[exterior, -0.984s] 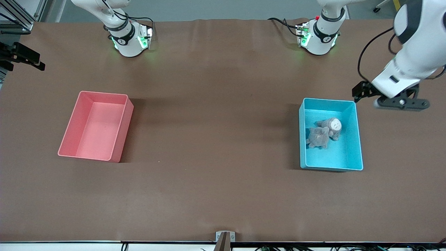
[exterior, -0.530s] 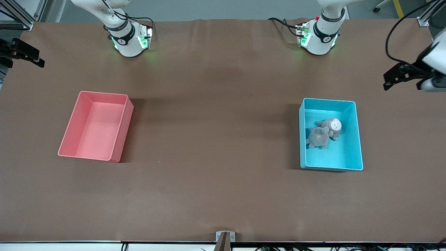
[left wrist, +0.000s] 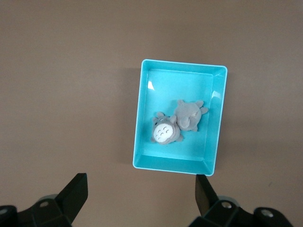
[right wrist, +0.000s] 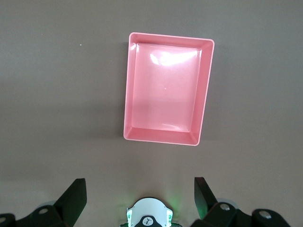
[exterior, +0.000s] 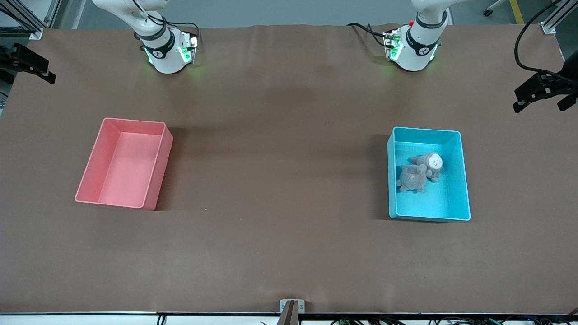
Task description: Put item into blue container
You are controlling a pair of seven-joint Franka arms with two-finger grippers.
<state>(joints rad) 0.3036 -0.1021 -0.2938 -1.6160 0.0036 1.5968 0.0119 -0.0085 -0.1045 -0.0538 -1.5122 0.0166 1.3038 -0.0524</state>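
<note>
The blue container [exterior: 445, 201] stands on the table toward the left arm's end. Two grey plush toys lie in it side by side: one with a white face [exterior: 430, 161] and one lying face down [exterior: 412, 178]. The left wrist view looks straight down on the container [left wrist: 215, 124] and both toys [left wrist: 164, 131]. My left gripper [left wrist: 140, 179] hangs high above the table beside the container, open and holding nothing. My right gripper [right wrist: 139, 182] is also high up, open and holding nothing, over the table near its own base.
A pink bin [exterior: 156, 180] with nothing in it stands toward the right arm's end [right wrist: 128, 94]. The two arm bases [exterior: 168, 52] [exterior: 415, 47] stand along the table's edge farthest from the front camera. Brown paper covers the table.
The left arm has drawn back from beside the blue container toward its own end of the table and risen. Both toys lie in the container unmoved. The right arm has shifted only slightly.
</note>
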